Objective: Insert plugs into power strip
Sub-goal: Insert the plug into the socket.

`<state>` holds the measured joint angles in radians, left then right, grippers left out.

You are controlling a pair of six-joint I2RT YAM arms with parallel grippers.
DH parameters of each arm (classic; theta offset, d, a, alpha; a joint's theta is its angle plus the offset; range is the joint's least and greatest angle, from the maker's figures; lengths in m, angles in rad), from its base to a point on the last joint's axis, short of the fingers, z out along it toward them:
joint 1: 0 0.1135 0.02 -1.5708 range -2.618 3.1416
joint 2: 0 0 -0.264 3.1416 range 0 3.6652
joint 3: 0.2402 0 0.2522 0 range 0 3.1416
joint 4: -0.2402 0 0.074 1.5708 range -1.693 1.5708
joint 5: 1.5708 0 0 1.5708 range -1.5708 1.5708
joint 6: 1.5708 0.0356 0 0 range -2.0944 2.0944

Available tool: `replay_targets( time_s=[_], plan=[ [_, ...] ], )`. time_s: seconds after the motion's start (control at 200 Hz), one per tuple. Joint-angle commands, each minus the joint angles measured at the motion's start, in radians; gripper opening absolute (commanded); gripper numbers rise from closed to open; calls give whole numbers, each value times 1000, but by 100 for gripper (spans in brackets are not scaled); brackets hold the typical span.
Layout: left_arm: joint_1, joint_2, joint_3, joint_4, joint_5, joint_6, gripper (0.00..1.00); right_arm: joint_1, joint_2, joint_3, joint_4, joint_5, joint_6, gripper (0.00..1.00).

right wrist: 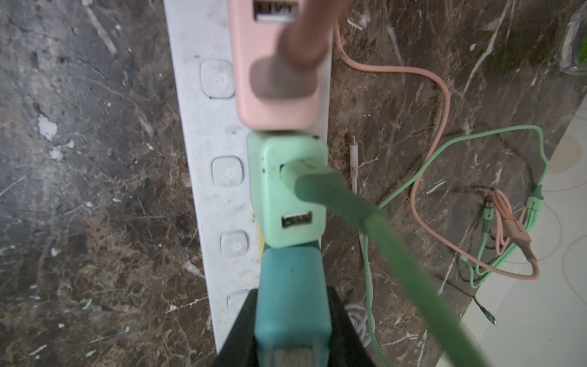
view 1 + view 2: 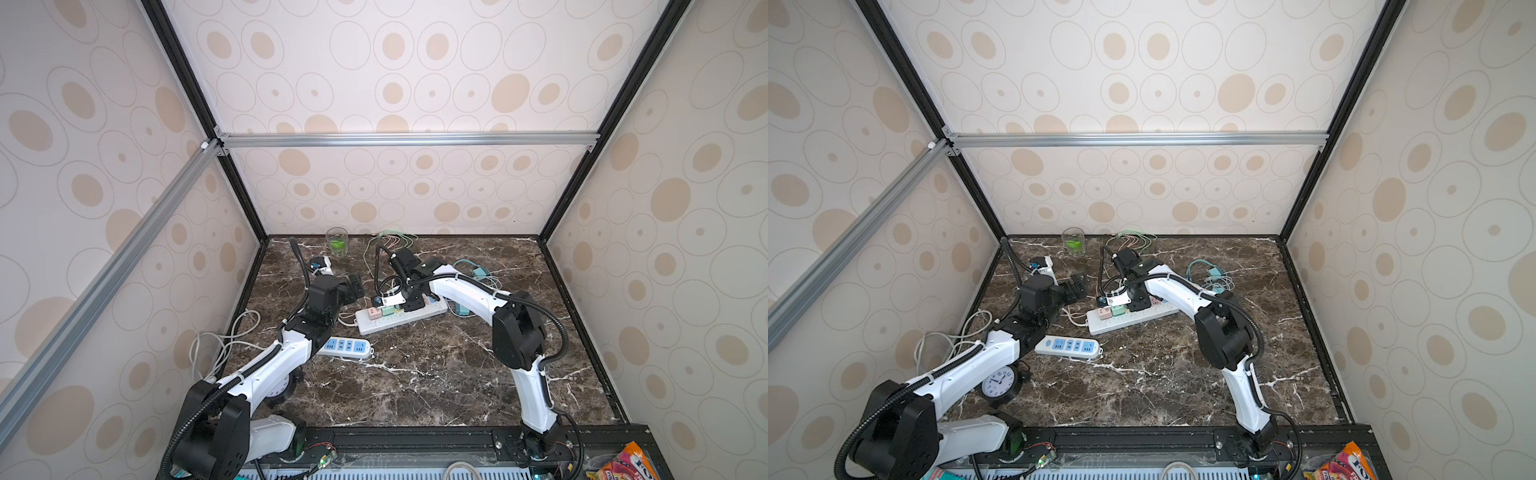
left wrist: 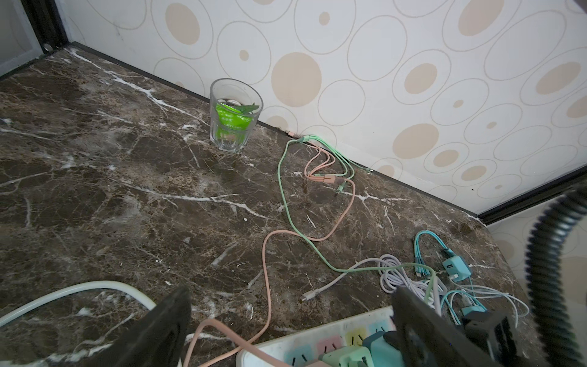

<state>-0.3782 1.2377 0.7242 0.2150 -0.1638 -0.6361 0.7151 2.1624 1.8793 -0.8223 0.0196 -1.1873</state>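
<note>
Teal cube-shaped charger adapter (image 1: 292, 286) sits pinched between the right jaws, whose black fingers (image 1: 238, 333) press its two flanks, right over the long white power strip with pastel sockets (image 1: 203, 127). It touches the mint green cube adapter (image 1: 292, 197), which appears seated in the strip just beside the pastel pink cube adapter (image 1: 273, 95), the three making one row. Left jaws are spread wide and hold nothing, hovering near the strip's pink end above the dark marble-patterned surface (image 2: 415, 374).

Crowding looks like the main risk: with the teal cube hard against its mint neighbour, a downward push could land the pins off their slots, tip the cube, or lever the mint one loose. Nothing visibly holds the strip down, so a skewed push might also slide it. The thick mint green cable (image 1: 397, 257) crosses close by the right jaws and could snag on them.

Hidden are the teal cube's pins and the socket beneath, so I cannot tell whether it is partly in or only resting above. In both top views the right arm (image 2: 465, 291) covers that stretch of strip. The mint cable itself blurs across the right wrist view. Another teal adapter (image 3: 455, 268) lies loose, well apart, among tangled pale cables; a further teal piece (image 3: 473, 309) near it is too cut off to identify.
</note>
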Motion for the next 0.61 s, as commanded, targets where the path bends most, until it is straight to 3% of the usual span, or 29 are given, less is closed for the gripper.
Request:
replay_targets(
  time_s=[0.0,0.24,0.6],
  plan=[
    [12,-36,3,-11,-27,19,98,1,37,71,-134,-54,-31,0],
    [21,-62,-24,-14,-33,15,98,1,79,136,-235,-41,-37,0],
    [26,-61,-35,-5,-22,3,98,4,87,78,-136,-27,-48,0]
  ],
)
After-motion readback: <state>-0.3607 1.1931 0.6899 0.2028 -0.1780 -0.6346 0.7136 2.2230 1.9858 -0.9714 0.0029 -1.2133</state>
